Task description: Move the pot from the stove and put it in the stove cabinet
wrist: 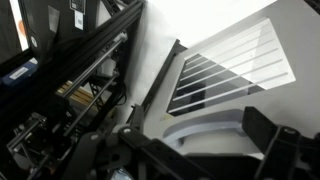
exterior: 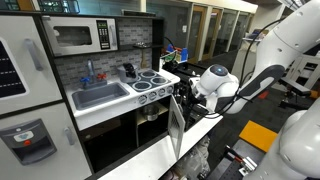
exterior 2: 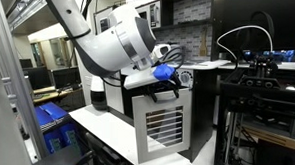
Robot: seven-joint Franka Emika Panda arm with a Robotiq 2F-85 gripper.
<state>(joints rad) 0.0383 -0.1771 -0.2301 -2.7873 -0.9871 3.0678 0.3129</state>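
White plastic makes up a toy kitchen whose stove [exterior: 150,84] has four black burners, all bare in an exterior view. Directly below the stove, the stove cabinet [exterior: 140,128] stands open and dark. A small shiny round shape inside it, just under the stove's front edge, looks like the pot [exterior: 150,114], though it is too small to be sure. The cabinet's white door [exterior: 176,125] is swung outward on the side of the stove away from the grey sink [exterior: 98,95], edge-on to the camera. A microwave [exterior: 78,37] sits higher than the stove, above the sink.

In an exterior view the door [exterior 2: 161,127] appears face on and upright, with its horizontally slatted window, while the arm blocks the stove and the pot. The wrist view shows those slats close up and slanted across the frame, and nothing of the stove top.

The white arm [exterior: 235,85] reaches in from the side away from the sink, bent at the elbow. The tool [exterior: 186,95] hovers beside the stove's front corner, above the open door. In the wrist view its dark fingers [wrist: 272,150] are spread wide, gripping nothing.
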